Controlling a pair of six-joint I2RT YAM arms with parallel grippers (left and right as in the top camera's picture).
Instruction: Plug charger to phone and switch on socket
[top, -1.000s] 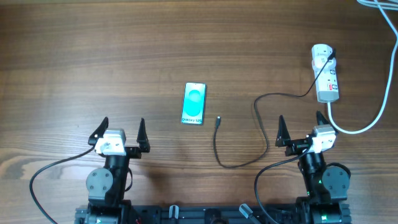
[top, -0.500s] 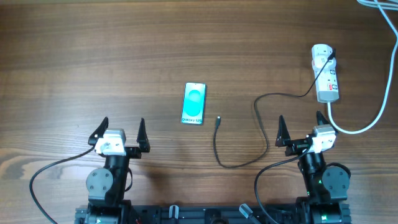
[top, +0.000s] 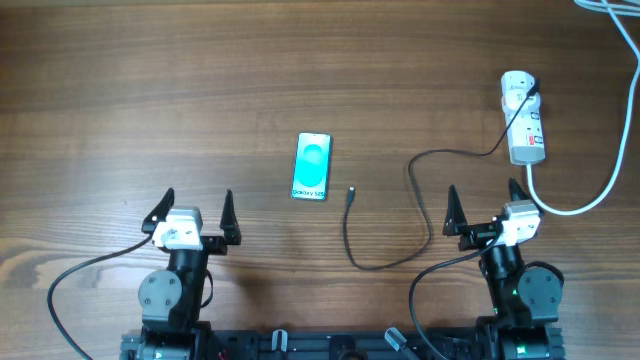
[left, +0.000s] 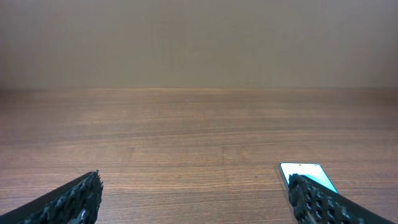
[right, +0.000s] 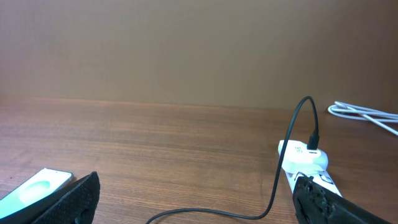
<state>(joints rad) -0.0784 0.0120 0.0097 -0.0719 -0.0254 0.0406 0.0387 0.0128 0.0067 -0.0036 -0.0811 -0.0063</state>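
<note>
The phone (top: 312, 167) lies flat mid-table, cyan screen up; it also shows at the left wrist view's lower right (left: 303, 172) and the right wrist view's lower left (right: 37, 185). The charger, a thin black cable (top: 420, 200), loops from the socket to its free plug tip (top: 351, 192) just right of the phone; it also shows in the right wrist view (right: 280, 180). The white socket (top: 522, 118) lies at the right, also in the right wrist view (right: 303, 158). My left gripper (top: 194, 211) is open and empty, near the front left. My right gripper (top: 483, 205) is open and empty, below the socket.
A thick white lead (top: 600, 190) curves from the socket down and up along the right table edge, also in the right wrist view (right: 364, 114). Black base cables (top: 80, 275) trail at the front by both arm bases. A plain wall stands beyond the table.
</note>
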